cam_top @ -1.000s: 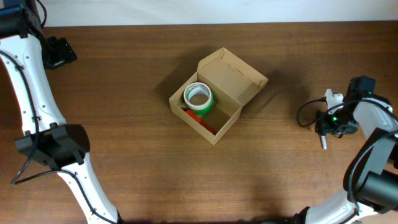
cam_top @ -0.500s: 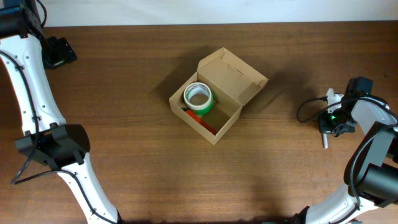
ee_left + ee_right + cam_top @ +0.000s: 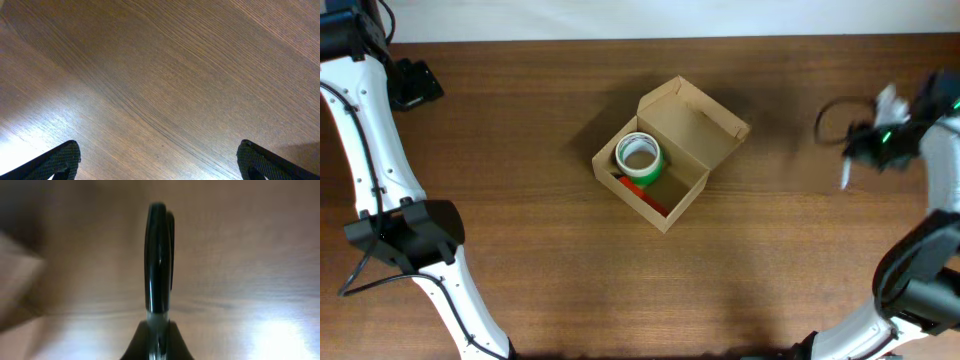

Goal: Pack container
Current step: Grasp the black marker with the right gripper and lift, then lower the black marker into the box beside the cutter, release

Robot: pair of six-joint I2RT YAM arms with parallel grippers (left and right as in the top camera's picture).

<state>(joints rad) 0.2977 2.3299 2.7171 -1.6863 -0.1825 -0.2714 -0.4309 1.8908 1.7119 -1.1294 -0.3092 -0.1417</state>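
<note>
Item one: container (image 3: 692,128), tan cardboard box, flap lid raised, at the middle of the table (image 3: 520,250). Inside it we count a green tape roll (image 3: 639,158) and, just beside it, a red item (image 3: 650,199).
Item two: right gripper (image 3: 158,330), clamped on a black-tipped pen (image 3: 157,255), near the table's right edge, well apart from the box.
Item three: left gripper (image 3: 160,167), jaws spread wide above the wood, far left.
</note>
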